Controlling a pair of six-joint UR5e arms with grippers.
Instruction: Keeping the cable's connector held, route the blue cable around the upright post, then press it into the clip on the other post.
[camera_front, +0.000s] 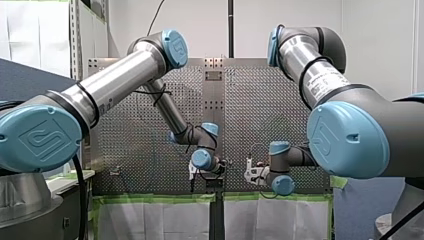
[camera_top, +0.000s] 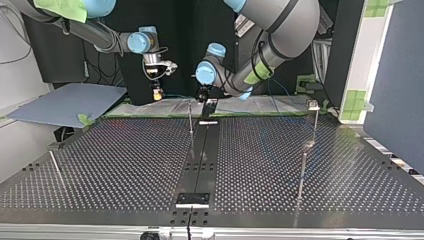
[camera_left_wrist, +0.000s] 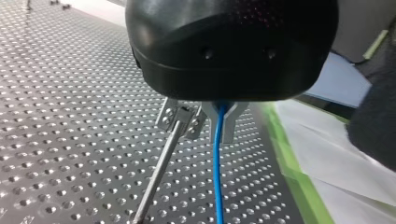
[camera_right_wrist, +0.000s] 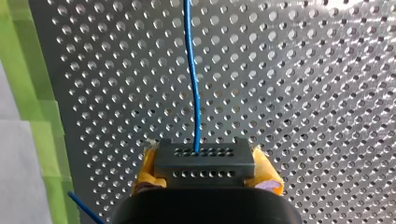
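My right gripper (camera_right_wrist: 205, 171) clamps the grey connector (camera_right_wrist: 204, 158) between yellow pads. My left gripper (camera_left_wrist: 221, 122) pinches the blue cable (camera_left_wrist: 217, 177) just beside the post (camera_left_wrist: 161, 161) (clip (camera_left_wrist: 180, 120) at its tip, probably). Cable looks thin, light, floppy, so grip close and keep it taut.

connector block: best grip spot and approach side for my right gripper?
Take the connector by its two short ends, as my right gripper has it: yellow fingers on the flat parallel ends, approach from the back, opposite the holed face where the blue cable exits.
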